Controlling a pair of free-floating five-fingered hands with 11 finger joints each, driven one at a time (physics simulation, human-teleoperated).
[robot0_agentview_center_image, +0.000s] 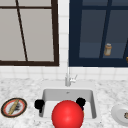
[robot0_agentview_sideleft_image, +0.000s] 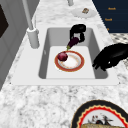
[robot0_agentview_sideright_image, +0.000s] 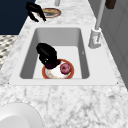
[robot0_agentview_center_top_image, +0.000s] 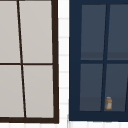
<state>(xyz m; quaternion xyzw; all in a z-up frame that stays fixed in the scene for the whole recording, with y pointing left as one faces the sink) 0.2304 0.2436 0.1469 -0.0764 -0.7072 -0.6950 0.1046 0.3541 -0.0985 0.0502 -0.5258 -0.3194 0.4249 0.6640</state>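
My right hand (robot0_agentview_sideleft_image: 77, 30) hangs over the far part of the sink (robot0_agentview_sideleft_image: 50, 32), shut on a dark purple eggplant (robot0_agentview_sideleft_image: 73, 42) that tilts down toward a red-rimmed plate (robot0_agentview_sideleft_image: 75, 62) on the sink floor. On that plate lies a round purple-red vegetable (robot0_agentview_sideleft_image: 62, 56). In the right side view the right hand (robot0_agentview_sideright_image: 47, 55) is just above the plate's (robot0_agentview_sideright_image: 68, 73) edge, beside the round vegetable (robot0_agentview_sideright_image: 65, 68). My left hand (robot0_agentview_sideleft_image: 110, 57) floats over the sink's front rim with drooping fingers, holding nothing. Both the left hand (robot0_agentview_center_image: 39, 103) and the right hand (robot0_agentview_center_image: 80, 102) flank a big red sphere (robot0_agentview_center_image: 67, 115).
A faucet (robot0_agentview_center_image: 68, 77) stands behind the sink. A patterned plate (robot0_agentview_center_image: 5, 111) with a long tan item lies on the left counter, a white plate (robot0_agentview_center_image: 117, 113) with a small food item on the right. A jar (robot0_agentview_center_top_image: 108, 103) sits in the navy glass cabinet; a window is at left.
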